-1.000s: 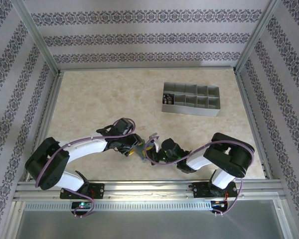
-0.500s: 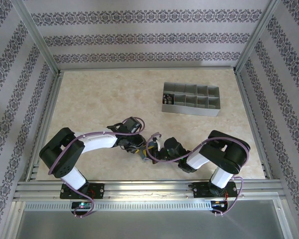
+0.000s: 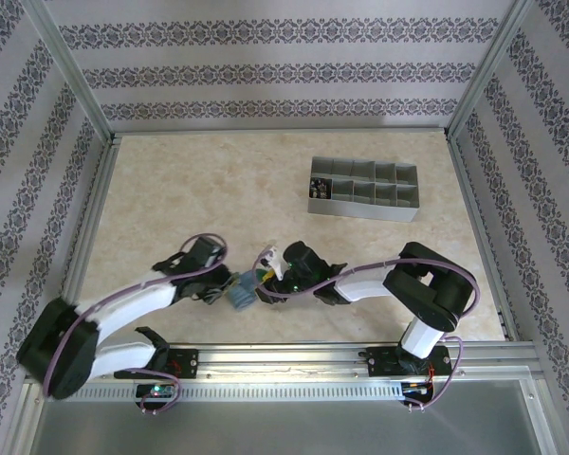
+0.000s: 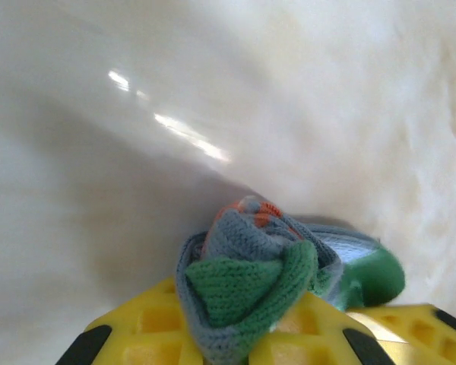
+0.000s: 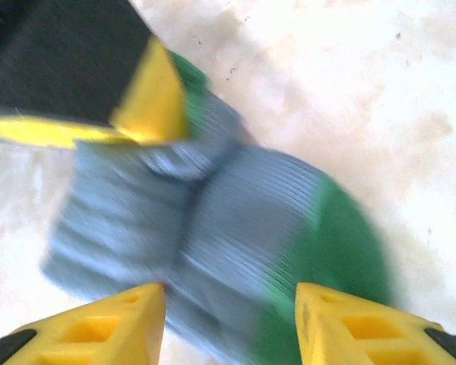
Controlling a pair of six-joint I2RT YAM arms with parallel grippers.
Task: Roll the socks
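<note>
Blue-teal sock (image 4: 247, 285), bunched with its green heel showing, is clamped between the yellow fingers of the left gripper (image 4: 239, 319), low over the table (image 3: 171, 199) near its front edge. The right gripper (image 5: 229, 296) is opening at the bundle. A tray (image 3: 360, 210) is noted well apart.

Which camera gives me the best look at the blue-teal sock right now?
Left wrist: the sock is close and sharp, bunched up, with its green and orange parts clear. The right wrist view also has it close, but motion-blurred. The top view shows it as a small bluish bundle, without detail.
</note>
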